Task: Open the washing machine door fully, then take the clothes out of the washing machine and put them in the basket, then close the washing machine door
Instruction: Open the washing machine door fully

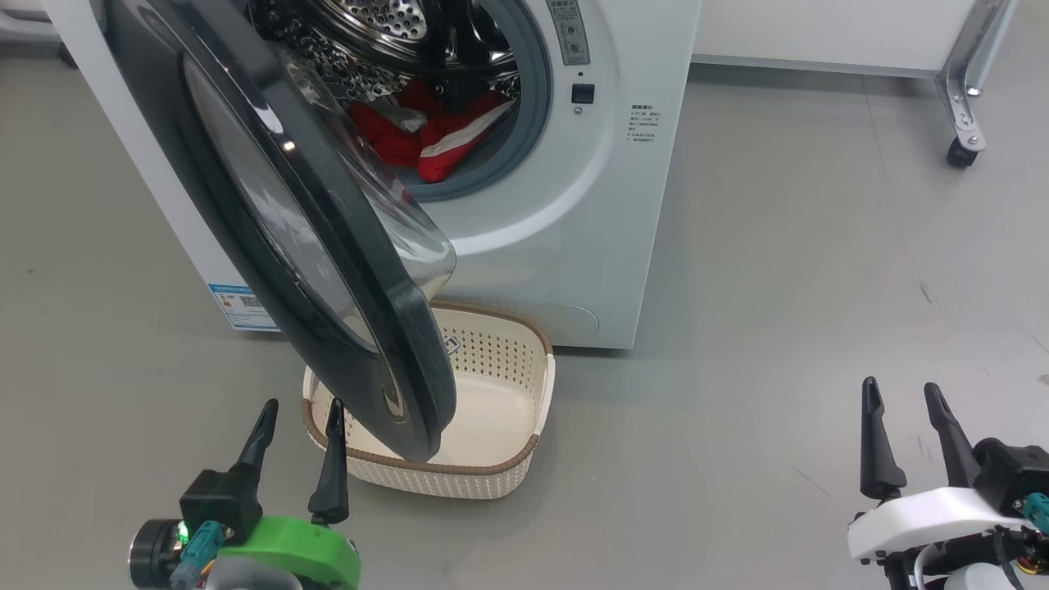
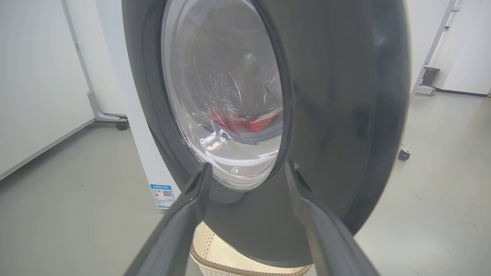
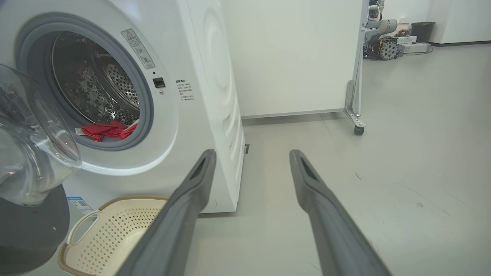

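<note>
Head view: left fingers [image 1: 332,467] and right fingers [image 1: 877,451] spread empty, washing machine door [image 1: 279,213] half-open over basket [image 1: 459,482].

I can read none of the lettering. Just beyond my left pincer [image 1: 302,406], a small blue-edged label [image 1: 242,306] with a QR code sits low on the big white front-loading washing machine [image 1: 574,246]. Farther ahead and to the right, a grey warning sticker [image 3: 138,48] with a triangle sign and a block of tiny dark print [image 1: 646,123] flank the door latch.
</note>
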